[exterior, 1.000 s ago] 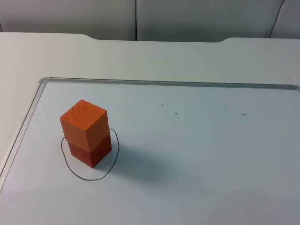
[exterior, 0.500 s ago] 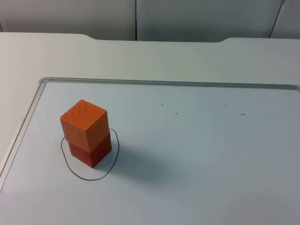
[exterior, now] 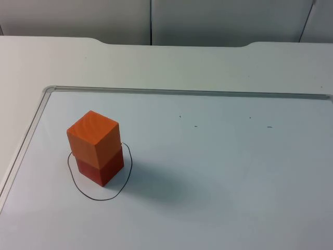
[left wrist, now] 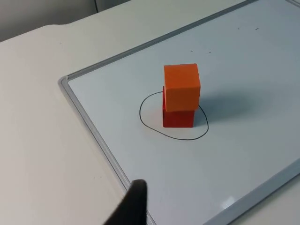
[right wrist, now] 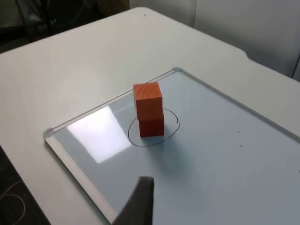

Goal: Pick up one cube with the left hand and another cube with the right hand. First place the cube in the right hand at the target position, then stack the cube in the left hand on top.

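The orange cube (exterior: 93,136) sits on top of the red cube (exterior: 100,167), squarely enough that the two form one upright column, the upper cube turned slightly against the lower one. The red cube stands flat on the whiteboard (exterior: 218,172) inside the hand-drawn black circle (exterior: 83,188), which marks the target position; the circle's line runs clear of the cube's base on the near side and passes just beside it at the back.

The left gripper (left wrist: 132,206) is seen as one black fingertip over the whiteboard's metal frame, well apart from the stack. From it, the column stands ahead on the board, beyond the framed edge, with nothing between. Whether its fingers are spread or closed cannot be told, and it holds nothing that can be seen.

The right gripper (right wrist: 138,201) likewise presents one black fingertip above the whiteboard, well apart from the cubes. From it, the stack stands straight ahead, near the board's far corner. Its opening cannot be told either, and no object is seen in it.

The whiteboard lies flat on the white table (exterior: 31,67), and a few small dark marks (exterior: 195,126) dot its surface away from the stack.
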### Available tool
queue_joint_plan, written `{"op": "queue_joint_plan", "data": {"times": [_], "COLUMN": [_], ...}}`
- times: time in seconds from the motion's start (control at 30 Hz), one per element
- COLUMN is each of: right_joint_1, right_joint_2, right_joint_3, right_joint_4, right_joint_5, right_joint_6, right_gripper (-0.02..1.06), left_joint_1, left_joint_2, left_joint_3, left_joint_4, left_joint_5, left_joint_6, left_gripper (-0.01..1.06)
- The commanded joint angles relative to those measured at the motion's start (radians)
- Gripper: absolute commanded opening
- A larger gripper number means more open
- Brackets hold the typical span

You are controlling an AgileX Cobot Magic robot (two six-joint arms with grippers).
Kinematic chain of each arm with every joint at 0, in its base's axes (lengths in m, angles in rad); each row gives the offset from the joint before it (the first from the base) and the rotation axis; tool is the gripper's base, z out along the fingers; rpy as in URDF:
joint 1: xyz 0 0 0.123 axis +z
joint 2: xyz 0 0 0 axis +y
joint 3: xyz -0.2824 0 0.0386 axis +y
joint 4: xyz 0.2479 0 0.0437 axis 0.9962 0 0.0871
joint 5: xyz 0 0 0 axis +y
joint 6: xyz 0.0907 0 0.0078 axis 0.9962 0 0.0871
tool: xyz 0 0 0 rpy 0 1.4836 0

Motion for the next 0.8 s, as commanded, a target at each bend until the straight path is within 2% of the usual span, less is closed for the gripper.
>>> {"op": "queue_joint_plan", "data": {"times": [0.0,0.13,0.2,0.5,0.6,0.77], "right_joint_1": [0.003,0.003,0.003,0.003,0.003,0.003], "right_joint_2": [-0.043,-0.088,-0.103,-0.107,-0.107,-0.107], "right_joint_3": [0.004,0.004,0.004,0.004,0.004,0.006], "right_joint_4": [-0.008,-0.004,-0.004,-0.004,-0.006,-0.002], "right_joint_5": [0.004,0.006,0.015,0.054,0.054,0.077], "right_joint_6": [0.007,0.011,0.011,-0.019,-0.021,-0.016], "right_gripper": [0.86,0.86,0.86,0.86,0.86,0.86], "left_joint_1": [0.000,0.000,0.000,0.002,0.002,0.002], "left_joint_2": [-0.005,-0.005,-0.005,-0.005,-0.005,-0.005], "left_joint_3": [0.002,0.010,0.036,0.033,0.033,0.033], "left_joint_4": [0.005,0.005,0.003,0.012,0.056,0.064], "left_joint_5": [-0.011,-0.019,-0.065,-0.065,-0.065,-0.065], "left_joint_6": [-0.011,-0.011,-0.011,-0.028,-0.113,-0.130], "left_gripper": [1.05,1.05,1.05,1.05,1.05,1.05]}}
